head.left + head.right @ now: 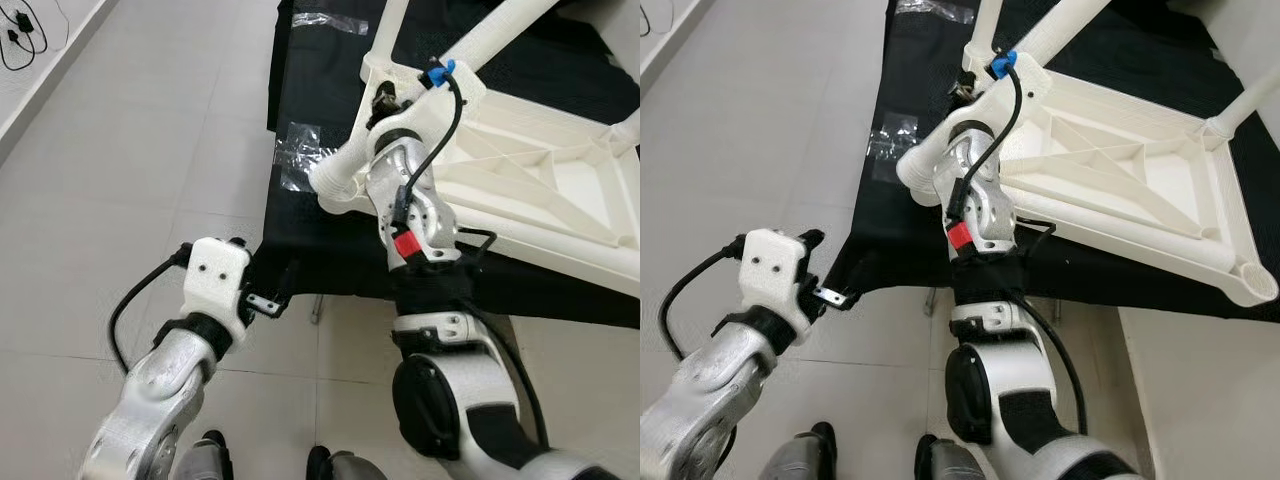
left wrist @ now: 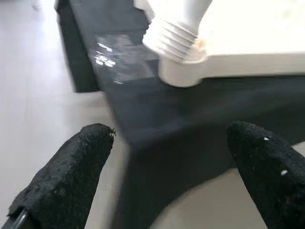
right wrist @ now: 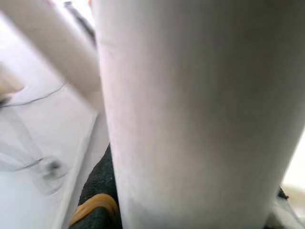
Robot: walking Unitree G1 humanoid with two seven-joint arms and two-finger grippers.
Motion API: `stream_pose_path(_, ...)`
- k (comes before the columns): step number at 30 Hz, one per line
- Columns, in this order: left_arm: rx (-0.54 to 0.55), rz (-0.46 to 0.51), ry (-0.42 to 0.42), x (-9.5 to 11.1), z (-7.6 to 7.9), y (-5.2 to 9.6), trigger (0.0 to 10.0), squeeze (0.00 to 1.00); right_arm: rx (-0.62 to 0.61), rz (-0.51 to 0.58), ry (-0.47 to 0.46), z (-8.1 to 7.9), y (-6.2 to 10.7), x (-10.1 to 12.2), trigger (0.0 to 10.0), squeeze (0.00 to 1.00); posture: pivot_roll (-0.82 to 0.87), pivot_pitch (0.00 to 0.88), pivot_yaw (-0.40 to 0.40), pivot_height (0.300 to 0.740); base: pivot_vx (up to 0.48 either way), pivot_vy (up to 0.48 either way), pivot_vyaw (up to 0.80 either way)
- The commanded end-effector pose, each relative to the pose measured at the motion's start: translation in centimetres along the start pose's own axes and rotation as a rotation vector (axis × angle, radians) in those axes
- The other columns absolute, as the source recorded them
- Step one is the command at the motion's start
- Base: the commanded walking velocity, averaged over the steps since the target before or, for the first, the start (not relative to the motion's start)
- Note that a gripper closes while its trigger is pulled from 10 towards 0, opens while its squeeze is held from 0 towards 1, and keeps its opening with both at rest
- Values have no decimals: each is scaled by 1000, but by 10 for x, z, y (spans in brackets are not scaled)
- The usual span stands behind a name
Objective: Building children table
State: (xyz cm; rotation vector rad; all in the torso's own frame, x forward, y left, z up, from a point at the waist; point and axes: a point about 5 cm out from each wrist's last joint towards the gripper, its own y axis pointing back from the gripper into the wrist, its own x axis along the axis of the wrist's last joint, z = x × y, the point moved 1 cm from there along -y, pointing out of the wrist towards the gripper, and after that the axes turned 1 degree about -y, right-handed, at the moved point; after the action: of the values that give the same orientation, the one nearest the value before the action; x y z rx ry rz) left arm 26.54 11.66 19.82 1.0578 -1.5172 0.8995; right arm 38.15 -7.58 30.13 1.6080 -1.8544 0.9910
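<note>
A white plastic children's table (image 1: 540, 190) lies upside down on a black cloth. A white leg (image 1: 490, 40) slants up from its near-left corner (image 1: 335, 185), and the threaded end (image 2: 171, 36) sits at the corner socket (image 2: 190, 71). My right gripper (image 1: 385, 100) reaches up to this leg. It is shut on the leg (image 3: 200, 114), which looms close in the right wrist view. My left gripper (image 1: 268, 295) hovers low at the cloth's front edge, below and left of that corner. It is open, its black fingertips (image 2: 95, 138) wide apart with nothing between them.
The black cloth (image 1: 320, 240) covers a table that ends just ahead of my feet. Another leg (image 1: 392, 25) stands at the far-left corner and one more (image 1: 625, 130) at the right. Clear plastic wrap (image 1: 300, 150) lies on the cloth. Cables (image 1: 20, 35) hang against the wall at far left.
</note>
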Motion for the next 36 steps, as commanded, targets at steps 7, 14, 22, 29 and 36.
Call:
stream_pose_path(7,-31,8,-120,-3,0,-20,10000,0,116,-47,-54,-2,9,-1,10000,0,107,181,-116,740,0,0,0)
stream_pose_path(14,-48,18,-195,2,-3,-41,10000,0,157,-91,-80,-1,17,-4,10000,0,108,174,-118,740,0,0,0)
stream_pose_path(22,-131,27,-270,4,4,-62,10000,0,268,-164,-74,-9,33,-20,10000,0,107,160,-115,740,0,0,0)
stream_pose_path(29,-171,44,-257,4,13,-76,10000,0,330,-220,-62,-16,48,-35,10000,0,99,152,-112,740,0,0,0)
stream_pose_path(36,-166,27,-241,-1,16,-84,7922,0,346,-243,-53,-16,54,-39,10000,0,95,151,-109,740,0,0,0)
